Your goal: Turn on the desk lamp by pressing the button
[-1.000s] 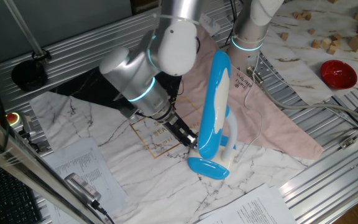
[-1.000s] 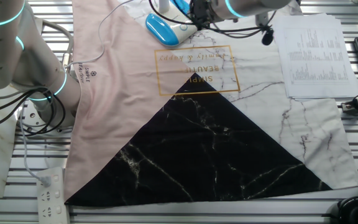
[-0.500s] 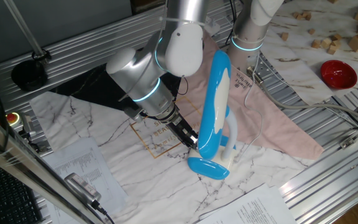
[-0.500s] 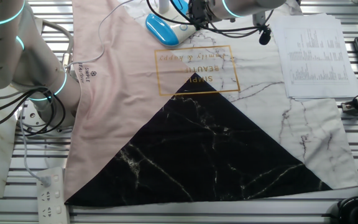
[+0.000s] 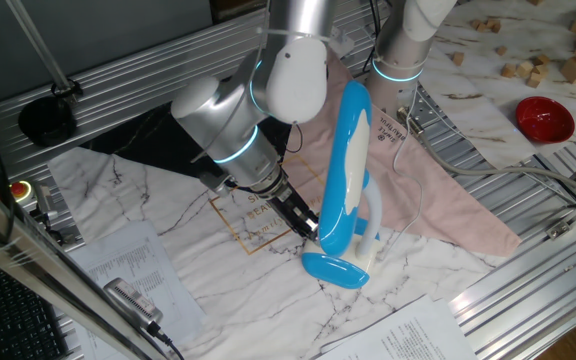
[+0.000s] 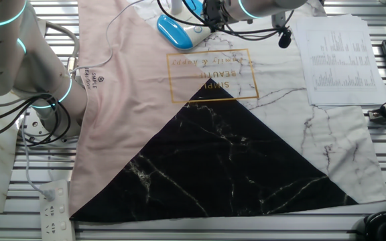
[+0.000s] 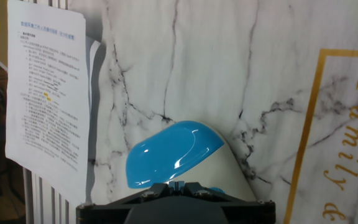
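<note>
The desk lamp (image 5: 343,170) stands on the marble-print mat, with a long blue and white head, a white curved neck and an oval blue base (image 5: 334,268). The other fixed view shows the base (image 6: 176,31) at the top edge. My gripper (image 5: 309,226) reaches down at a slant to the lamp's foot, just left of the neck. In the hand view the base (image 7: 173,151) lies right below my gripper (image 7: 178,185); the two fingertips touch each other, shut on nothing, over the white rear part of the base. The button itself is hidden.
A red bowl (image 5: 544,118) and several wooden blocks (image 5: 528,65) lie at the far right. A second robot arm (image 5: 400,50) stands behind the lamp beside a pink cloth (image 5: 438,200). Printed papers (image 7: 45,87) lie beside the base. A white cable (image 5: 413,190) runs from the lamp.
My arm's elbow shifted slightly to the right one second ago; since then it is still. The gripper tip stays at the lamp's foot. The lamp has not moved.
</note>
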